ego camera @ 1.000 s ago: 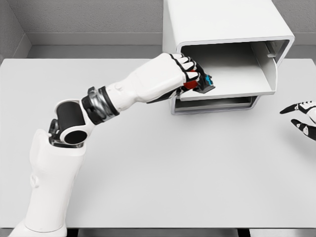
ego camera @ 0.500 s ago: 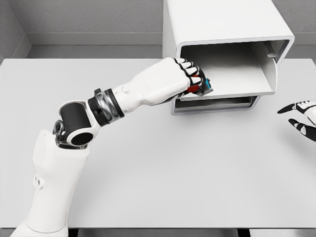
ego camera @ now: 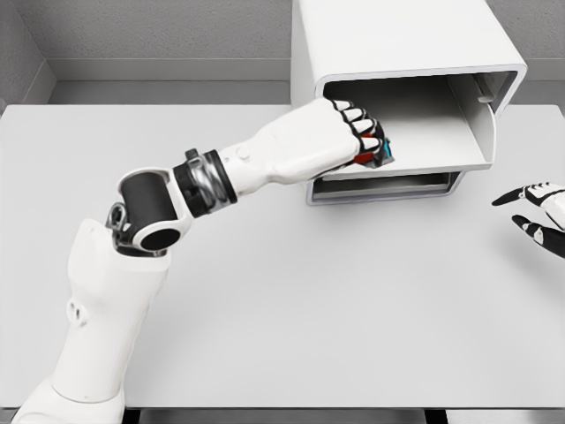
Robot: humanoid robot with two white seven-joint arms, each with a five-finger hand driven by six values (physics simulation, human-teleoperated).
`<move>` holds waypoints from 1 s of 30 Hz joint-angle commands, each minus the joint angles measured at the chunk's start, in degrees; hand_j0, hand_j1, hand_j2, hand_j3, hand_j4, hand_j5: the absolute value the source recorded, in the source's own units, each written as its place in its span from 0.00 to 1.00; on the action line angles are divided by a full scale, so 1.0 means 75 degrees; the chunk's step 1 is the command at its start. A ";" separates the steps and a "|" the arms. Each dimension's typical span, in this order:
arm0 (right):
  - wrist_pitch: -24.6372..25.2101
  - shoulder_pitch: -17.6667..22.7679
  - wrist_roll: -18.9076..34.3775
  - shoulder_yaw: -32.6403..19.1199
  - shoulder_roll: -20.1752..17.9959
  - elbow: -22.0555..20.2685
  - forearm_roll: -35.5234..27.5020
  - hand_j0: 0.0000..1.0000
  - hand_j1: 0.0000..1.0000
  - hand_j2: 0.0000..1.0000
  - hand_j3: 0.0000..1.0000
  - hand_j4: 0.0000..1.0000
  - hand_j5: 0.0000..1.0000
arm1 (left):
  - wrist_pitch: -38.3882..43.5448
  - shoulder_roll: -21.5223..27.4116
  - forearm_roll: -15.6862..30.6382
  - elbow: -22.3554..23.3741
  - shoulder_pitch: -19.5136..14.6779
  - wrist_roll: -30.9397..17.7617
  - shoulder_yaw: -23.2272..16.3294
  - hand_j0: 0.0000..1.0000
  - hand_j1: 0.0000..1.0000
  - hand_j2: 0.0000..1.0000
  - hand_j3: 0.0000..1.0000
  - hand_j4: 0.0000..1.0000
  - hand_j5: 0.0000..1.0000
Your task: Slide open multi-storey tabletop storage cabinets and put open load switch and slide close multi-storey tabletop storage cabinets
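Observation:
A white multi-storey cabinet (ego camera: 406, 44) stands at the back of the table, its upper drawer (ego camera: 441, 124) slid open toward the front. My left hand (ego camera: 364, 141) is curled over the drawer's left front corner, shut on the load switch (ego camera: 378, 155), a small red, black and blue part mostly hidden under the fingers. The switch sits just inside the drawer's front lip. My right hand (ego camera: 538, 212) hovers at the right edge of the table, fingers spread, holding nothing.
A lower drawer (ego camera: 388, 185) shows beneath the open one, its front nearly flush with the cabinet. The grey table (ego camera: 291, 291) stretches wide in front. Grey walls stand behind the table.
The left arm has pushed rightward and deeper, carrying the switch from the drawer's front edge to over its floor. The right hand has drifted slightly lower.

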 commanded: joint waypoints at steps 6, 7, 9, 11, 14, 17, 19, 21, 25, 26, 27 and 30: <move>0.0008 -0.0012 0.0020 0.0009 0.0154 -0.0127 -0.0053 0.57 0.57 0.57 0.57 0.57 0.57 | 0.0023 -0.0001 0.0038 0.0281 -0.0106 0.0006 -0.0094 0.46 0.46 0.46 0.46 0.46 0.46; 0.0008 -0.0012 0.0020 0.0009 0.0154 -0.0127 -0.0053 0.57 0.57 0.57 0.57 0.57 0.57 | 0.0023 -0.0001 0.0038 0.0292 -0.0117 0.0006 -0.0094 0.46 0.46 0.46 0.46 0.46 0.46; 0.0008 -0.0012 0.0020 0.0009 0.0154 -0.0127 -0.0053 0.57 0.57 0.57 0.57 0.57 0.57 | 0.0023 -0.0001 0.0050 0.0281 -0.0141 0.0006 -0.0094 0.46 0.46 0.46 0.46 0.46 0.46; 0.0008 -0.0012 0.0020 0.0009 0.0154 -0.0127 -0.0053 0.57 0.57 0.57 0.57 0.57 0.57 | 0.0023 -0.0001 0.0050 0.0292 -0.0176 0.0006 -0.0082 0.46 0.46 0.46 0.46 0.46 0.46; 0.0008 -0.0012 0.0020 0.0009 0.0154 -0.0139 -0.0053 0.57 0.57 0.57 0.57 0.57 0.57 | 0.0023 -0.0001 0.0050 0.0281 -0.0176 0.0006 -0.0082 0.46 0.46 0.46 0.46 0.46 0.46; 0.0008 -0.0012 0.0020 0.0021 0.0154 -0.0139 -0.0053 0.57 0.57 0.57 0.57 0.57 0.57 | 0.0023 -0.0001 0.0074 0.0269 -0.0176 0.0006 -0.0094 0.46 0.46 0.46 0.46 0.46 0.46; 0.0008 -0.0023 0.0020 0.0021 0.0154 -0.0139 -0.0053 0.57 0.57 0.57 0.57 0.57 0.57 | 0.0023 -0.0001 0.0097 0.0281 -0.0199 0.0006 -0.0082 0.46 0.46 0.46 0.46 0.46 0.46; 0.0008 -0.0023 0.0020 0.0021 0.0154 -0.0127 -0.0053 0.57 0.57 0.57 0.57 0.57 0.57 | 0.0023 -0.0001 0.0109 0.0281 -0.0281 0.0006 -0.0082 0.47 0.47 0.47 0.47 0.47 0.47; 0.0008 -0.0070 0.0020 0.0056 0.0166 -0.0139 0.0006 0.57 0.57 0.57 0.57 0.57 0.57 | 0.0023 -0.0001 0.0120 0.0257 -0.0281 0.0006 -0.0070 0.47 0.47 0.47 0.47 0.47 0.47; 0.0008 -0.0082 0.0031 0.0056 0.0201 -0.0139 0.0006 0.57 0.57 0.57 0.57 0.57 0.57 | 0.0023 -0.0001 0.0109 0.0257 -0.0281 0.0006 -0.0082 0.47 0.47 0.47 0.47 0.47 0.47; 0.0008 -0.0094 0.0031 0.0068 0.0201 -0.0127 0.0006 0.57 0.57 0.57 0.57 0.57 0.57 | 0.0023 -0.0001 0.0109 0.0269 -0.0281 0.0006 -0.0082 0.47 0.47 0.47 0.47 0.47 0.47; 0.0008 -0.0105 0.0031 0.0056 0.0224 -0.0092 0.0017 0.57 0.57 0.57 0.57 0.57 0.57 | 0.0023 -0.0001 0.0050 0.0292 -0.0293 0.0006 -0.0257 0.46 0.46 0.46 0.46 0.46 0.46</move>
